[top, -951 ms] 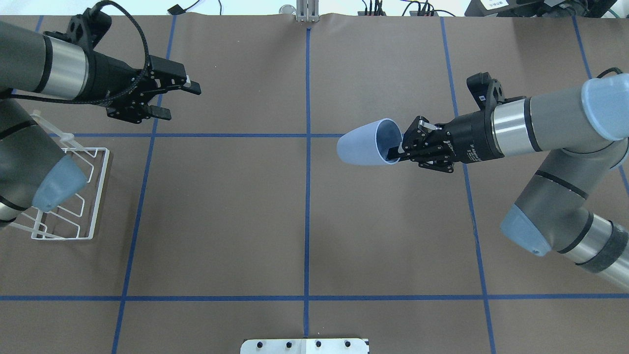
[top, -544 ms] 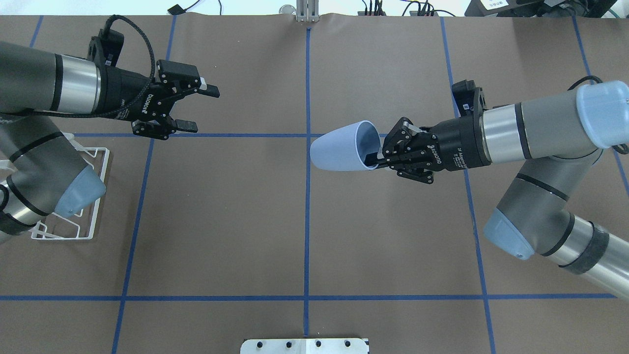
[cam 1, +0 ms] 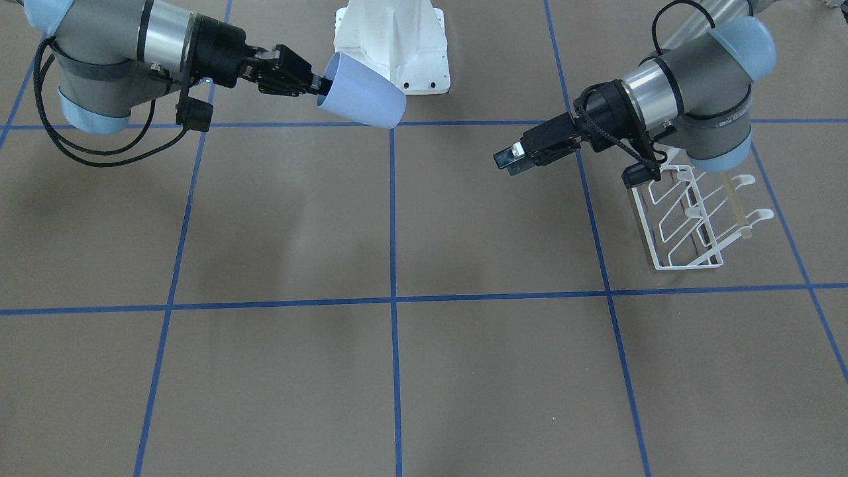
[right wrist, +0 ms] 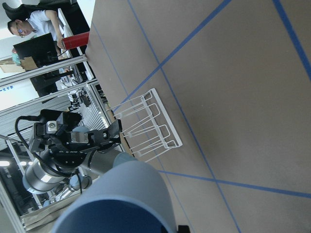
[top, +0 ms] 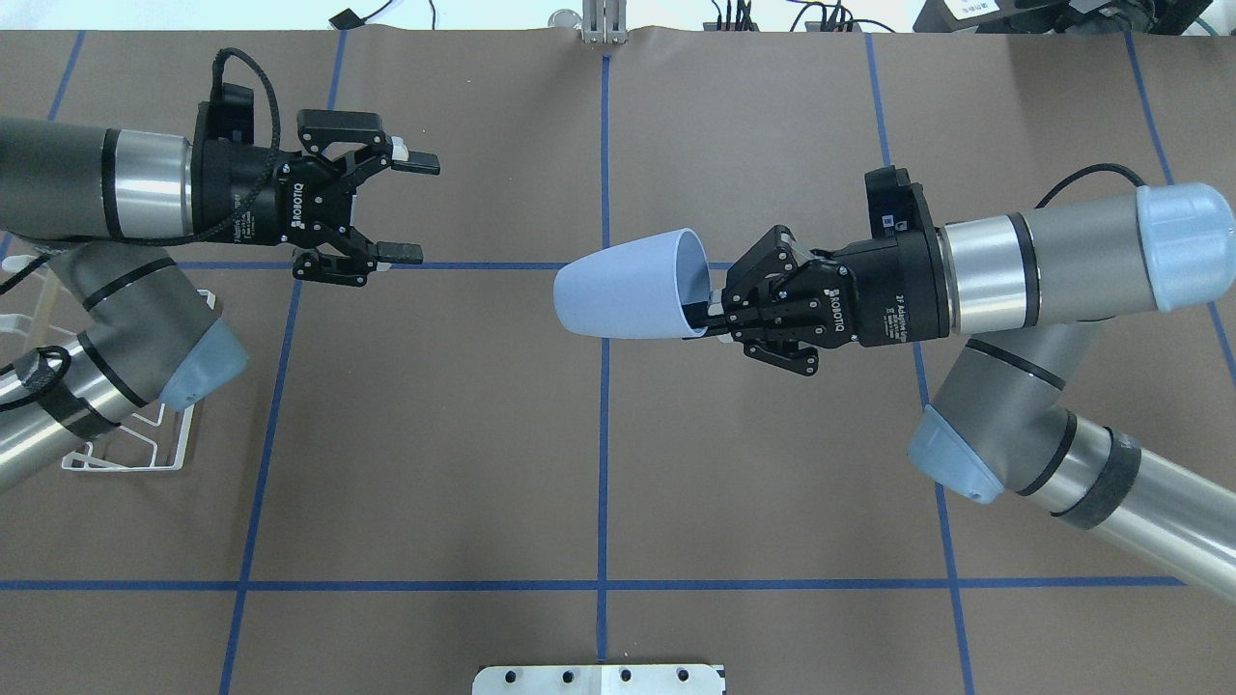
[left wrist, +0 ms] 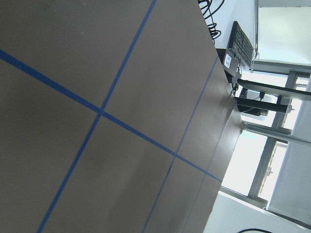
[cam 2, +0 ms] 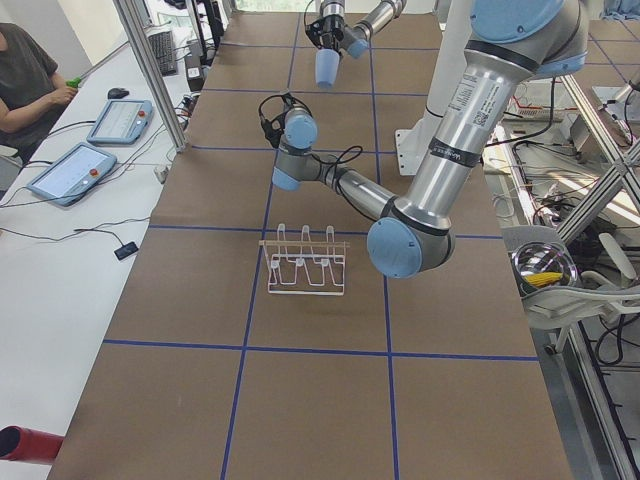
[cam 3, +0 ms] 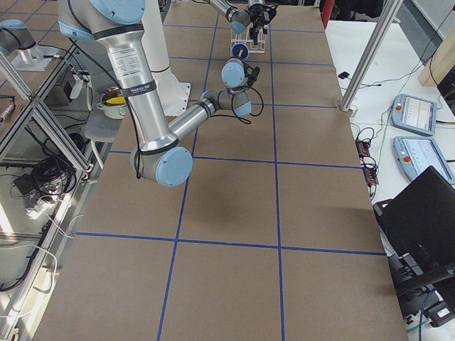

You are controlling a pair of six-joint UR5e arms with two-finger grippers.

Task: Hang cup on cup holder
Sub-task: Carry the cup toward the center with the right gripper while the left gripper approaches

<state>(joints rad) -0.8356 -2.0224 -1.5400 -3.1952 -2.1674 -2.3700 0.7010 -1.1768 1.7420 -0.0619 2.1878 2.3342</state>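
The light-blue cup point(top: 628, 285) lies on its side in the air over the table's middle, base toward the robot's left. My right gripper point(top: 710, 314) is shut on its rim, one finger inside the mouth. The cup also shows in the front view point(cam 1: 361, 99) and the right wrist view point(right wrist: 121, 199). My left gripper point(top: 413, 208) is open and empty, a gap away from the cup, jaws facing it. The white wire cup holder point(cam 1: 682, 218) with its wooden rod point(cam 1: 735, 199) stands under the left arm. In the overhead view the cup holder point(top: 145, 454) is mostly hidden.
The white robot base point(cam 1: 391, 46) stands at the table's back middle. A metal plate point(top: 599, 679) sits at the front edge. Blue tape lines cross the brown table. An operator's tablets point(cam 2: 70, 170) lie on a side bench.
My right arm has carried the cup leftward toward the table's middle. My left gripper has moved right and turned, still open. The left arm now covers more of the cup holder.
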